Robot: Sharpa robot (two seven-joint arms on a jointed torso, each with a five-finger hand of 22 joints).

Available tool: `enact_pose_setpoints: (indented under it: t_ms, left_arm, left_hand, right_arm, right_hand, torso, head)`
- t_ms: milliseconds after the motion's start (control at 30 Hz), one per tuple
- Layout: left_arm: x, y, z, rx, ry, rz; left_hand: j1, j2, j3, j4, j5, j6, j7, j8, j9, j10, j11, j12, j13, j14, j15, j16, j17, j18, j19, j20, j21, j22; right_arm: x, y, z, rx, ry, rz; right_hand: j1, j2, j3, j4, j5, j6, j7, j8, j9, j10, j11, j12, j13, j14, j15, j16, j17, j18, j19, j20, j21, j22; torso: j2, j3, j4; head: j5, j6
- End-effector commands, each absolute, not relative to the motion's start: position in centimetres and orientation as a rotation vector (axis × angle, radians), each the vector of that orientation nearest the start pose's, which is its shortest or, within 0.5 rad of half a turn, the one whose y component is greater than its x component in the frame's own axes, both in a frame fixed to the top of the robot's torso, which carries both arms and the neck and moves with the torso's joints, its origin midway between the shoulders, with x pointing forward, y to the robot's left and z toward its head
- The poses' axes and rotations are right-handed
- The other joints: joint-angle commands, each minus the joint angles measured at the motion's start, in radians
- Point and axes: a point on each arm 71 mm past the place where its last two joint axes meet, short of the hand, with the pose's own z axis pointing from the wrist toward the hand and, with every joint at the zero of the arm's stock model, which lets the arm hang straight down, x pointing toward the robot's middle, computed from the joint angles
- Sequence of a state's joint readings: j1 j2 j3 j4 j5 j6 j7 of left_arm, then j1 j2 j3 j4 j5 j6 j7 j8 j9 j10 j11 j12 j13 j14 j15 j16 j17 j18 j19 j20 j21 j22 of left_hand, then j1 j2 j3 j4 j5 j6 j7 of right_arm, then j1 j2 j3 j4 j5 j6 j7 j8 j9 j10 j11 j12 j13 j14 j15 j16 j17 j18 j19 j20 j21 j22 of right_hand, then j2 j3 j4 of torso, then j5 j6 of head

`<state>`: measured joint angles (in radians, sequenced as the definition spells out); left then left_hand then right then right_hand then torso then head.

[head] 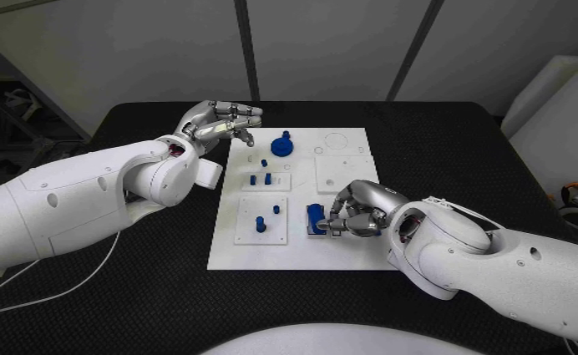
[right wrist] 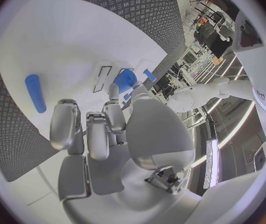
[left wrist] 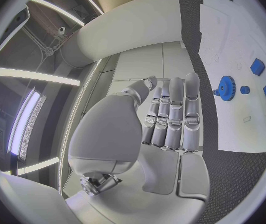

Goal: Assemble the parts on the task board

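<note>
Here, toothed round blue gear [head: 282,145] on smooth white task board [head: 349,242]

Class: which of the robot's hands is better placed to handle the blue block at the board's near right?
Right. The right hand is already at the blue block, while the left hand hovers by the board's far left edge.

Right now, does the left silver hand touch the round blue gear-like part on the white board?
Apart. The head view shows bare white board between the left hand and the gear.
</note>
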<state>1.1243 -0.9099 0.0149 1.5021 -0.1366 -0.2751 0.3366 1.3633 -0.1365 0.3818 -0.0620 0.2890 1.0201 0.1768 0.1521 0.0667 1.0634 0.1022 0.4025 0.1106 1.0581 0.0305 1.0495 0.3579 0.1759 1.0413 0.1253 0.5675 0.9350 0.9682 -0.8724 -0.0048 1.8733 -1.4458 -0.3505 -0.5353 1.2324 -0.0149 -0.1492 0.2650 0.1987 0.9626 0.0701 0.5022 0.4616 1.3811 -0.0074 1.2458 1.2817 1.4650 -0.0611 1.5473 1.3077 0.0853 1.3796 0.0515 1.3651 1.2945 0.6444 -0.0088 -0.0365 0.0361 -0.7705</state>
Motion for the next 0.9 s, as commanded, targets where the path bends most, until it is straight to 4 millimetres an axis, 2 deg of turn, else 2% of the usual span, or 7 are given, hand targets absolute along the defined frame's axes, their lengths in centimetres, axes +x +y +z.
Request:
enact_pose_setpoints:
  t_ms: [33, 600, 900]
  left_arm:
    - [48.44, 24.56, -19.63, -1.064, 1.482, -1.458]
    - [48.41, 24.55, -19.65, -1.065, 1.483, -1.458]
    - [48.4, 24.48, -19.65, -1.065, 1.485, -1.46]
  left_hand:
    - [-0.001, 0.006, -0.004, 0.0, -0.001, -0.005, -0.002, -0.001, 0.001, -0.004, 0.0, 0.005, 0.001, -0.009, -0.001, -0.002, -0.001, 0.005, -0.005, 0.002, -0.006, -0.002]
    - [-0.002, 0.009, -0.005, 0.002, -0.001, -0.006, -0.001, -0.001, 0.0, -0.006, 0.001, 0.007, 0.002, -0.01, -0.001, -0.002, -0.002, 0.006, -0.006, 0.002, -0.008, -0.002]
    - [-0.002, 0.009, -0.005, 0.002, -0.001, -0.006, -0.001, -0.001, 0.0, -0.006, 0.001, 0.007, 0.002, -0.01, -0.001, -0.002, -0.002, 0.006, -0.006, 0.002, -0.008, -0.002]
  right_arm:
    - [37.53, -14.01, -23.78, 0.083, 1.919, 0.661]
    - [38.12, -13.81, -24.3, 0.075, 1.934, 0.643]
    - [38.39, -13.3, -24.65, 0.057, 1.953, 0.642]
  right_hand:
    - [0.01, 0.0, -0.006, -0.002, 0.006, 0.003, -0.007, 0.005, 0.001, 0.01, -0.001, 0.005, 0.002, 0.094, -0.007, -0.001, 0.209, -0.017, 0.001, -0.004, 0.0, 0.002]
    - [0.016, 0.01, -0.011, 0.008, 0.022, 0.006, -0.008, 0.008, 0.004, 0.013, -0.002, 0.008, 0.006, 0.095, -0.007, 0.0, 0.21, -0.018, 0.001, -0.005, 0.0, 0.003]
    - [0.074, 0.008, -0.018, -0.011, 0.019, 0.005, -0.01, 0.01, 0.008, 0.014, -0.004, 0.007, 0.009, 0.095, -0.009, 0.0, 0.211, -0.017, 0.001, -0.007, 0.0, 0.003]
  torso:
    - [0.0, -0.0009, 0.0005]
    - [0.001, -0.0008, 0.0023]
    - [0.001, -0.0012, 0.0011]
  head:
    - [0.001, 0.0]
    - [0.001, 0.0]
    - [0.003, -0.004]
